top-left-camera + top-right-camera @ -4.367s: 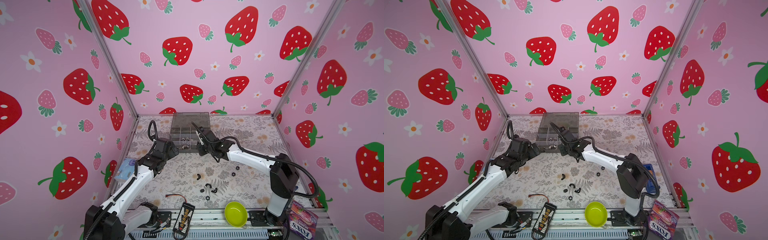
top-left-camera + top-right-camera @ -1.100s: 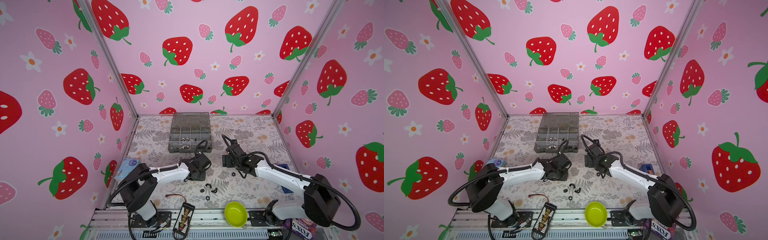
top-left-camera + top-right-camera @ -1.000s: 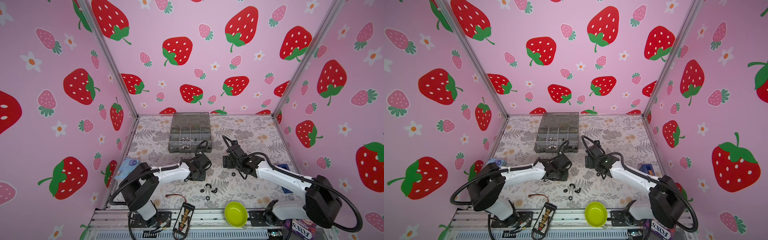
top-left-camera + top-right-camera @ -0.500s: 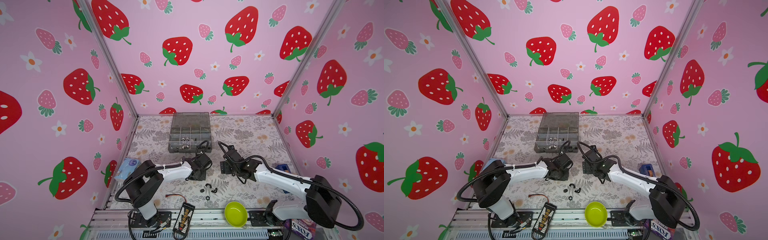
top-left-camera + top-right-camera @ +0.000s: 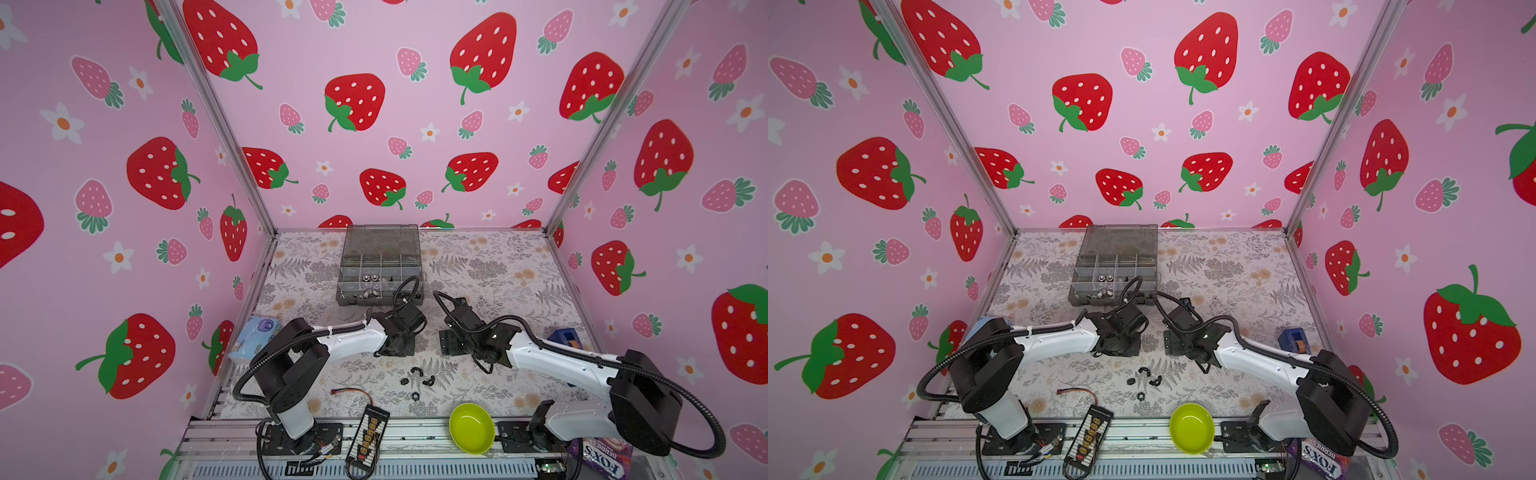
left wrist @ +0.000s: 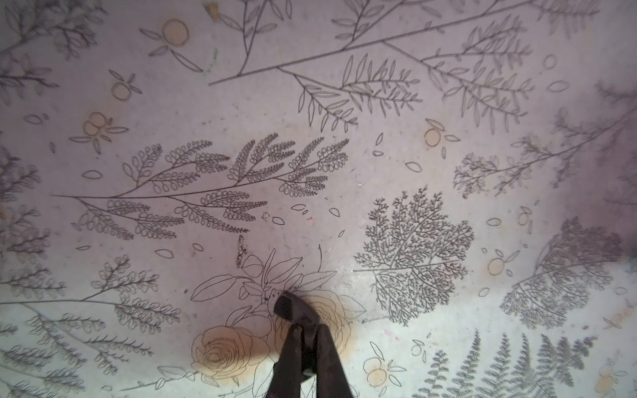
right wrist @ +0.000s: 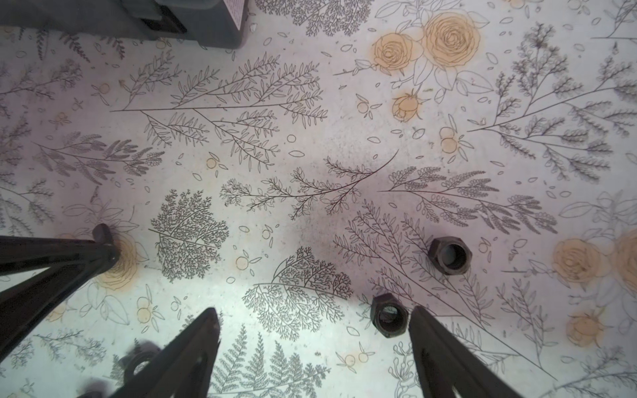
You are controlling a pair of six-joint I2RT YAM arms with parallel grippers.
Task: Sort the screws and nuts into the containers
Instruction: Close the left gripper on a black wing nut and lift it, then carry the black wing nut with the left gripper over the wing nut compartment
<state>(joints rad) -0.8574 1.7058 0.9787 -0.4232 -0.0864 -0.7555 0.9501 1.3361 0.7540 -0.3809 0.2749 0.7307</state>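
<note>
left gripper [image 6: 307, 327] – closed on a small black piece [image 6: 293, 308], type not discernible | right gripper [image 7: 313, 315] – spread wide, nothing held, one black hex nut [image 7: 391, 315] just beside a finger [image 7: 437, 355] | organizer box [image 5: 380, 266] is located upper centre of both top views, silver nuts [image 5: 370, 278] inside | lime-green bowl [image 5: 471, 428] at lower centre

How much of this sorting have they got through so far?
Done: several shiny silver nuts already lie in the smoky-grey plastic organizer box. In hand: the left gripper is shut on a small black piece; the right gripper hangs open over two black hexagonal nuts. Left: a cluster of small black pieces on the floral table, so it looks well short of finished.
</note>
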